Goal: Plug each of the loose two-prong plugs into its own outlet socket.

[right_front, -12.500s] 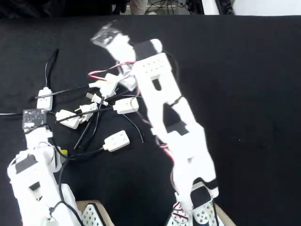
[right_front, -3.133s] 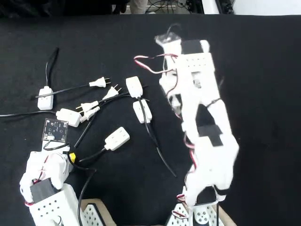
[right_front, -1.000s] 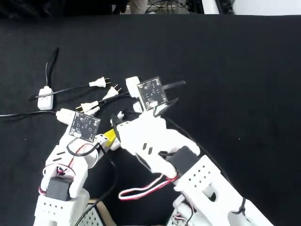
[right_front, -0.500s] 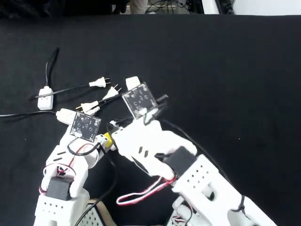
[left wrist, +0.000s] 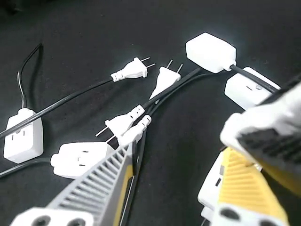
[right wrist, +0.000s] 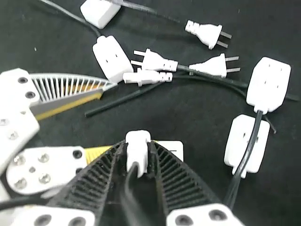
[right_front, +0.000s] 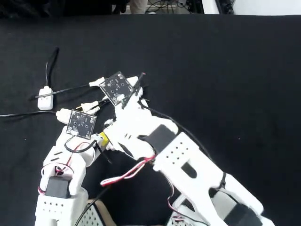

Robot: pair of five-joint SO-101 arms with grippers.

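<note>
seemingly the step in hand was seating one plug; the held plug (right wrist: 138, 140) sat clamped between the black fingers of the right gripper (right wrist: 138, 153), its lead running back between them and its prongs hidden; in the high view this spot lay left of centre in the lower half of the frame, under the right wrist; just past the plug's nose a white socket (right wrist: 170, 147) lay on the black cloth (right_front: 225, 70), touching it or only near, i could not tell which; the left gripper (left wrist: 178, 157) stood spread wide with nothing pinched, one yellow finger just beside that socket; to do it well, i judged, the left fingers needed to close on the socket body first, so it would not skid on the cloth; then the prongs needed lining up with the slots, with the plug kept level and pushed straight in, not at a slant; the black cords (left wrist: 61, 106) crossing nearby could snag; the other loose plugs (right wrist: 207, 32) and spare sockets (right wrist: 268, 80) lay apart from the pair, toward the upper left in the high view.
</note>
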